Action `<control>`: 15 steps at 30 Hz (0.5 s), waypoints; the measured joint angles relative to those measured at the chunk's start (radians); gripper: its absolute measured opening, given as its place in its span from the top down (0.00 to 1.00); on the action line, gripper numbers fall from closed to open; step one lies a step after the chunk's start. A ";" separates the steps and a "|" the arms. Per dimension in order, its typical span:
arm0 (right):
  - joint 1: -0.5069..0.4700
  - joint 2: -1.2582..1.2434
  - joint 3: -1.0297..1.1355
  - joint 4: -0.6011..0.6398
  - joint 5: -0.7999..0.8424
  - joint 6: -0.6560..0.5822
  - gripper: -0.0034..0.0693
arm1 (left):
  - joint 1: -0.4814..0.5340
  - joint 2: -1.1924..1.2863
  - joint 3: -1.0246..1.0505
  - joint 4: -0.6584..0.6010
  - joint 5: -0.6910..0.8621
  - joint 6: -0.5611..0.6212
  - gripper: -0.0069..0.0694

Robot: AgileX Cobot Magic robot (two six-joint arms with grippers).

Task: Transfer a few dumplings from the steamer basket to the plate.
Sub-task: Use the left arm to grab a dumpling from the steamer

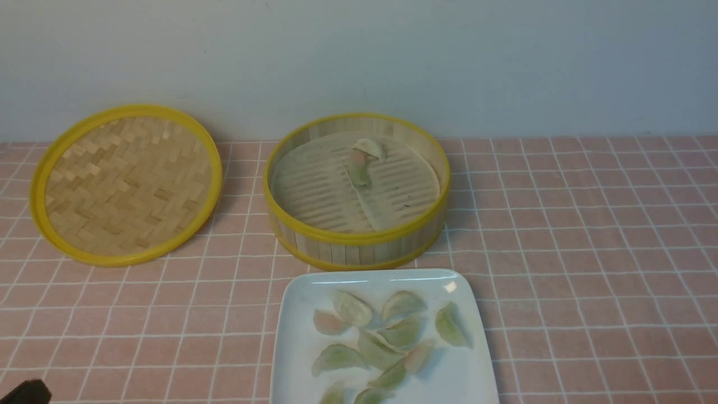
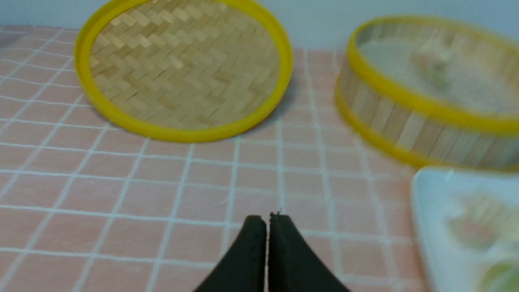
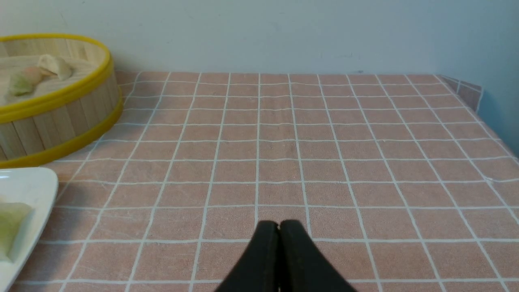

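- Plate: near edge cut off; nearest dumplings partly out of frame.
- My left claw: pinched together, empty, above tablecloth.
- My right claw: likewise.

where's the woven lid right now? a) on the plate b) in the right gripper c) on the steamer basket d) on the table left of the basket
d: the lid sits on the table to the left of the open steamer basket, apart from it and from the plate.
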 joint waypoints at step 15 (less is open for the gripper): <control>0.000 0.000 0.000 0.001 0.000 0.000 0.97 | 0.000 0.145 -0.311 -0.239 -0.439 -0.112 0.92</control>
